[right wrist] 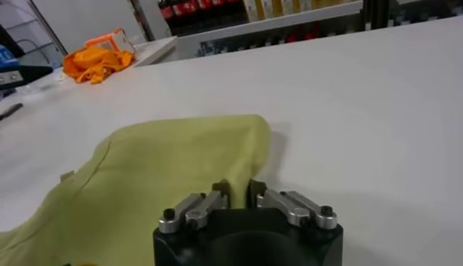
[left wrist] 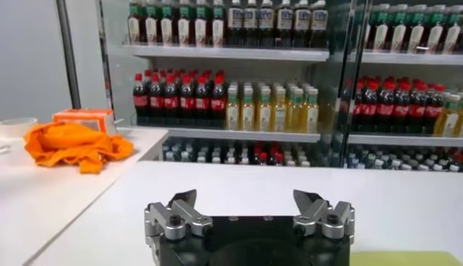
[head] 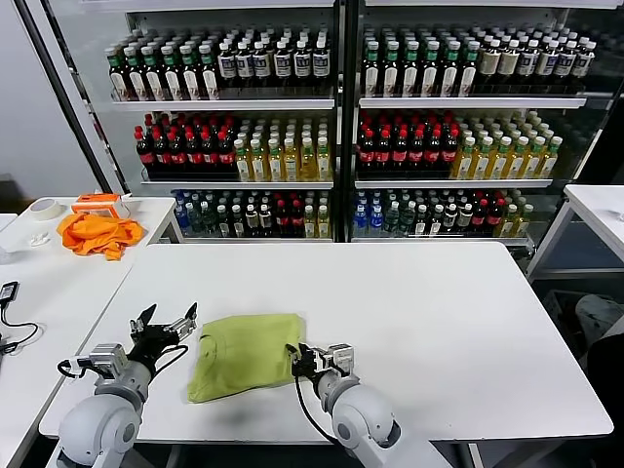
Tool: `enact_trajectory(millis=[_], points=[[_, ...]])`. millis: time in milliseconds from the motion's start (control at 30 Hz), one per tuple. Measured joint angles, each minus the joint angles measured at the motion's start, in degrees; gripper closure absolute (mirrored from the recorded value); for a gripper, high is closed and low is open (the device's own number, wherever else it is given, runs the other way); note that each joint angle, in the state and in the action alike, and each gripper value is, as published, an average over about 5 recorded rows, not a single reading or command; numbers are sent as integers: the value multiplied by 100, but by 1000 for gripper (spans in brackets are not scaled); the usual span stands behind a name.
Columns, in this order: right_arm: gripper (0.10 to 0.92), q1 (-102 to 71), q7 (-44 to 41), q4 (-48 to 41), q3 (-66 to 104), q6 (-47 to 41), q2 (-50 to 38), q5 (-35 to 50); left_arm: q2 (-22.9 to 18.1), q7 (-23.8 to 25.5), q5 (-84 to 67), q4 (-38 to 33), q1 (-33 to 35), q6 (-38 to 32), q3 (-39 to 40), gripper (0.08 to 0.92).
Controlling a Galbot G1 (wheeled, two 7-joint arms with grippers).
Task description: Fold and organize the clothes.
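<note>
The lime-green T-shirt (head: pixel 244 353) lies folded into a rough rectangle on the white table (head: pixel 439 322), near its front edge; no print shows. My right gripper (head: pixel 295 356) is at the shirt's right edge, low on the table, its jaws closing on a pinch of the green cloth (right wrist: pixel 166 173), which shows between the fingertips in the right wrist view (right wrist: pixel 237 189). My left gripper (head: pixel 168 317) is open and empty just left of the shirt, a little apart from it. In the left wrist view (left wrist: pixel 244 196) only a corner of the shirt (left wrist: pixel 405 259) shows.
An orange cloth (head: pixel 97 234) lies on a side table at the far left, with a tape roll (head: pixel 43 208) and an orange box (head: pixel 100 203). Shelves of bottles (head: pixel 331 127) stand behind the table. A cable (head: pixel 15 336) lies on the left table.
</note>
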Motion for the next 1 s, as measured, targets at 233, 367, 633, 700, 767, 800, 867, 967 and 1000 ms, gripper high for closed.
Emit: enact_trajectory(millis=[233, 367, 633, 700, 767, 800, 867, 967, 1000], points=[[906, -42, 26, 229, 185, 124, -77, -330, -47, -23, -97, -1, -49, -33, 37, 177], [906, -102, 71, 458, 349, 125, -172, -501, -78, -21, -146, 4, -62, -62, 65, 177], [906, -507, 57, 941, 837, 106, -525, -864, -79, 29, -173, 64, -40, -162, 134, 177], [906, -636, 51, 1036, 962, 113, -607, -938, -95, 61, -157, 77, -47, -208, 171, 177], [906, -765, 52, 1124, 1083, 132, -666, -1016, -116, 114, -120, 99, -56, -279, 210, 177], [906, -826, 49, 1166, 1138, 144, -686, -1061, -126, 151, -88, 117, -56, -330, 230, 177], [906, -944, 25, 1237, 1245, 179, -724, -1178, -146, 249, 13, 163, -51, -471, 274, 177], [906, -1078, -51, 1286, 1393, 237, -785, -1384, -174, 399, 207, 239, -51, -712, 339, 177], [906, -1113, -80, 1289, 1441, 261, -801, -1453, -183, 442, 267, 260, -56, -784, 357, 177]])
